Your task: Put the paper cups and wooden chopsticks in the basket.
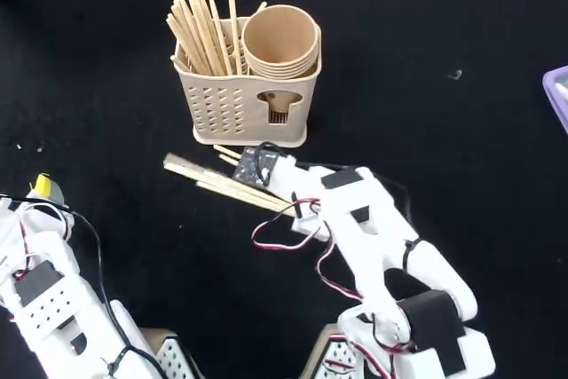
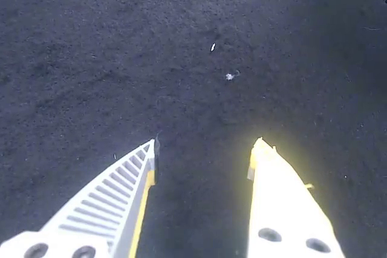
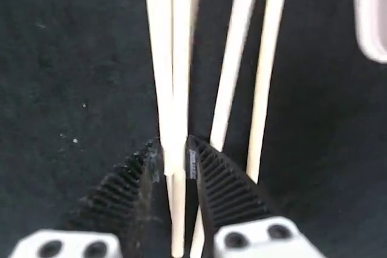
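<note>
1. Chopsticks (image 1: 202, 31) stand upright as a bundle in one compartment of the basket (image 1: 240, 111), their ends fanning out above its rim.
2. A stack of paper cups (image 1: 280, 42) sits in the basket's other compartment, mouth up and touching the bundle's side. The topmost cup rises above the rim.
3. More loose chopsticks (image 1: 217, 182) lie on the black tabletop (image 1: 461, 175) just in front of the basket's slotted front wall. They are slanted, so one end points away from the basket and the other runs under the right arm.
4. The right arm's fingers (image 1: 257, 166) sit near the foot of the basket's front wall, over the near end of those sticks.
5. In the right wrist view, the dark ridged fingers (image 3: 225, 187) are drawn narrow and pinch a couple of the loose chopsticks (image 3: 172, 64) between them. Two more sticks (image 3: 257, 58) lie just beside the pinched ones, outside the grip.
6. It cannot be told whether the pinched ends rest on the tabletop or are raised off it.
7. The left arm's fingers (image 1: 41, 186) are well apart from the basket, off to its cup-less side and nearer the arm bases.
8. In the left wrist view, these fingers (image 2: 284, 200), one white and ribbed and one yellow-tipped, are spread wide with nothing between them. They sit over the tabletop, where a few pale specks (image 2: 230, 76) lie.
9. A purple object (image 1: 557, 97) lies well apart from the basket, on its cup side.
</note>
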Controlling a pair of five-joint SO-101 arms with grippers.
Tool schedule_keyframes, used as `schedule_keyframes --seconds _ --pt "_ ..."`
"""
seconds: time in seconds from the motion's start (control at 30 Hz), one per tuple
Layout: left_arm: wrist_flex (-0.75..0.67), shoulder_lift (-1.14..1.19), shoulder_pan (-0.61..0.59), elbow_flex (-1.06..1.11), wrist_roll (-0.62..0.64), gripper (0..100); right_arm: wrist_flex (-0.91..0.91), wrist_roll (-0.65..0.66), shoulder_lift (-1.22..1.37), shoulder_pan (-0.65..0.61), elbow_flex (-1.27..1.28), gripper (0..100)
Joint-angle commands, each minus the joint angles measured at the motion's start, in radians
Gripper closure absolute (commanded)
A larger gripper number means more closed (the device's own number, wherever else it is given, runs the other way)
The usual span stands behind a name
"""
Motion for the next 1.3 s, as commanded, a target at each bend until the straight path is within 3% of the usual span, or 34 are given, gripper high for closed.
schedule_keyframes --seconds 0.0,0.2,0.47,0.8,1.0,1.27 --pt "-0.009 -0.014 0.001 -0.012 -0.011 75 0.025 0.008 -0.001 -0.046 0.01 98.8" --pt "-0.011 -0.014 0.001 -0.012 -0.011 75 0.074 0.006 -0.062 -0.135 0.054 98.8" --pt "-0.012 -0.014 0.001 -0.012 -0.011 75 0.144 -0.063 -0.355 -0.235 0.17 98.8" --pt "-0.012 -0.014 0.001 -0.012 -0.011 75 0.219 -0.153 -0.622 -0.245 0.194 98.8" --pt "-0.014 -0.014 0.001 -0.013 -0.011 75 0.222 -0.155 -0.647 -0.239 0.2 98.8" --pt "-0.012 -0.014 0.001 -0.013 -0.011 75 0.238 -0.382 -0.667 -0.245 -0.047 98.8"
